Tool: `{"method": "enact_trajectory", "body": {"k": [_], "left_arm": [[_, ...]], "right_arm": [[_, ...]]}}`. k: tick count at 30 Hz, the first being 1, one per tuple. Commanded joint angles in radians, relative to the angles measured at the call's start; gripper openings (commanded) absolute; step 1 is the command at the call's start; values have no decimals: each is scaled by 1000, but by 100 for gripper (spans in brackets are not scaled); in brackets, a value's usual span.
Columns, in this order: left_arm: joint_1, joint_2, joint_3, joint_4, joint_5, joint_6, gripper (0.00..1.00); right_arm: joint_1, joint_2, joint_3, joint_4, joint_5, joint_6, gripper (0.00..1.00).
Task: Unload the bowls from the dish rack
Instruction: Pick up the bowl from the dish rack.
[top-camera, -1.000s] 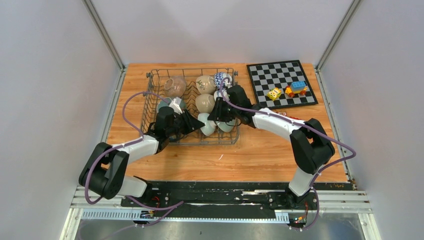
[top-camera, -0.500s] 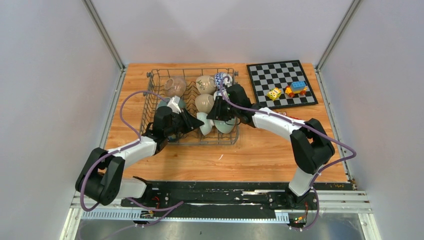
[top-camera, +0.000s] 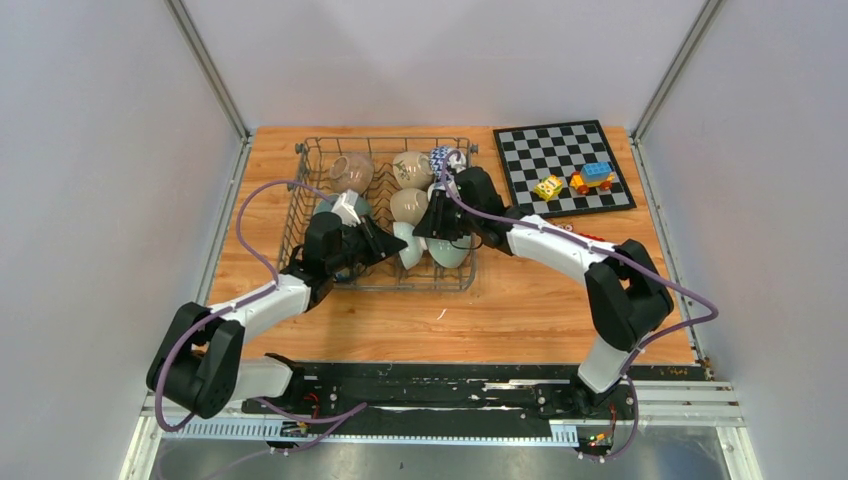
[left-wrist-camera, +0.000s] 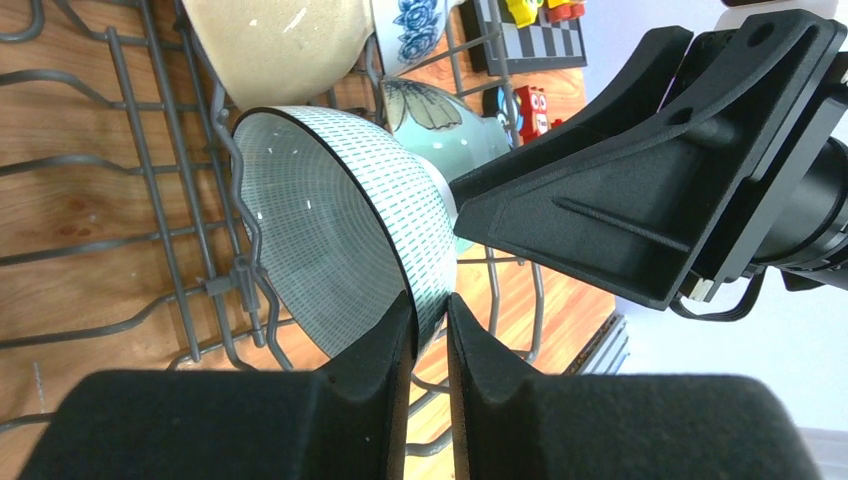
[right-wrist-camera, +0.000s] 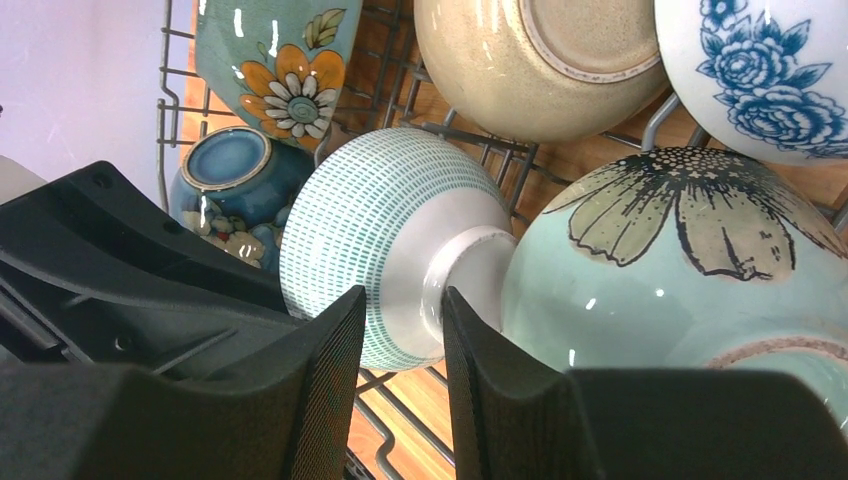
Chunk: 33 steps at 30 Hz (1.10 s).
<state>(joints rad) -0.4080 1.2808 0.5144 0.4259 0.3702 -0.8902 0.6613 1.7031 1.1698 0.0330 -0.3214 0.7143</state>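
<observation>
Your left gripper (left-wrist-camera: 428, 315) has its jaws closed down on the thin dark-edged rim of the green-dashed bowl (left-wrist-camera: 330, 230), one finger inside the hollow and one on the outer wall. That bowl stands on edge in the near-right part of the dish rack (top-camera: 385, 140), and the rack sits against the table's far edge, left of centre.

The relation to watch is the bowl's axis. It runs roughly parallel to the near edge, with the open mouth facing the table's left edge and the white foot pointing right. Your left arm holds the mouth end. Your right gripper (right-wrist-camera: 402, 300) sits at the foot end with its jaws narrowly parted. From the right wrist view you cannot tell whether its tips touch the foot or only frame it.

The foot presses against a pale-green bowl with a dark flower (right-wrist-camera: 680, 240), and a speckled tan bowl (right-wrist-camera: 530, 60) leans just behind.

Everything here is glazed ceramic, smooth and glossy, so the rim pinch is probably prone to slipping if the bowl swings. The rack's grey wire tines (left-wrist-camera: 245, 270) stand just beside the rim, so the lift likely has to go straight up before it turns toward the near edge.
</observation>
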Motion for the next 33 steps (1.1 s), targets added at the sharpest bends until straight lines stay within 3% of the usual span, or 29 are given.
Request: {"method": "enact_trajectory", "body": {"k": [1,9,33], "left_arm": [[-15,-68,22,122,74,-4,0],[-15,-102,9,157,96,-23,0],[-15,-225,15,66,88,14,0]], "right_arm": [[54,-22,-14,8,-68,16,38],[54,-65,-37,3,-50,7,39],[54,-159,-74,-29,-36,-9,43]]}}
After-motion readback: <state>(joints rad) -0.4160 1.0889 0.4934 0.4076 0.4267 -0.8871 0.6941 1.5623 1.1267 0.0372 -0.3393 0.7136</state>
